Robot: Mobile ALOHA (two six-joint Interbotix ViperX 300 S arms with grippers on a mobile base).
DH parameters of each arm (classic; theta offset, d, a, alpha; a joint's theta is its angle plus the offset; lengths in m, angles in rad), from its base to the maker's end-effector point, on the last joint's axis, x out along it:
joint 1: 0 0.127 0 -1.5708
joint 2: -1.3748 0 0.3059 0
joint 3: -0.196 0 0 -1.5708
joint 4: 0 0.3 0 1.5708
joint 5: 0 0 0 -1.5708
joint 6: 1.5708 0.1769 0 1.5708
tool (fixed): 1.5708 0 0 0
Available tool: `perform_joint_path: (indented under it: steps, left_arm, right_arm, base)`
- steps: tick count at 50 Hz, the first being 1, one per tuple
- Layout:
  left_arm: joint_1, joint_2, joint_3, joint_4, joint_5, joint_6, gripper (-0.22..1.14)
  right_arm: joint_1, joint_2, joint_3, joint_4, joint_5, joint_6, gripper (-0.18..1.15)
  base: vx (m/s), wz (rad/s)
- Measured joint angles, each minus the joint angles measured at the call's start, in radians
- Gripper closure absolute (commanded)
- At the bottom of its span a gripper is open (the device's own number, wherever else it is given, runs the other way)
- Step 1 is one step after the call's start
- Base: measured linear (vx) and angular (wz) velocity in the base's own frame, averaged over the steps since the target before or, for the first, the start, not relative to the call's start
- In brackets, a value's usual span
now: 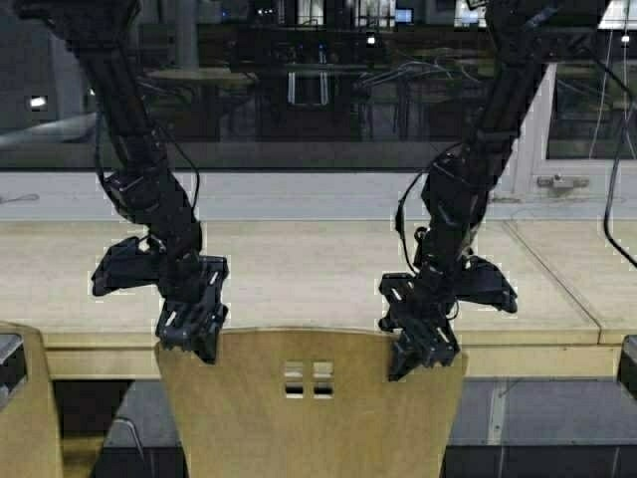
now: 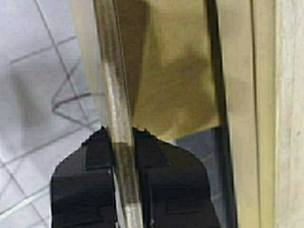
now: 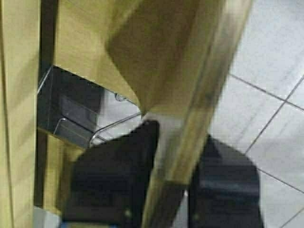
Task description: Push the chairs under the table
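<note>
at the front edge of the table [image 1: 299,269], the middle chair [image 1: 311,408] stands with its curved back just before the edge. the left gripper [image 1: 191,327] and the right gripper [image 1: 418,349] each hold the back's top edge between narrow fingers, near its two corners.

Both arms angled down from above, wrists bent, left tool [image 1: 192,327] and right tool [image 1: 423,344] side by side at the surface's front edge, each with fingers clamped on a chair-back's top rim [image 1: 299,335].
</note>
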Motion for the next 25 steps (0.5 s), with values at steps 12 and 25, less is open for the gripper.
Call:
perform_joint_path:
  steps: [12, 25]
  left_arm:
    - [0.0, -0.002, 0.0, 0.0, 0.015, 0.0, 0.54]
    - [0.002, 0.002, 0.02, 0.003, 0.061, 0.011, 0.03]
  right_arm:
    - [0.0, 0.0, -0.003, 0.0, 0.0, -0.005, 0.42]
    - [0.008, -0.002, -0.02, -0.028, 0.025, -0.11, 0.08]
  base:
    - [0.01, 0.0]
    - [-0.02, 0.0]
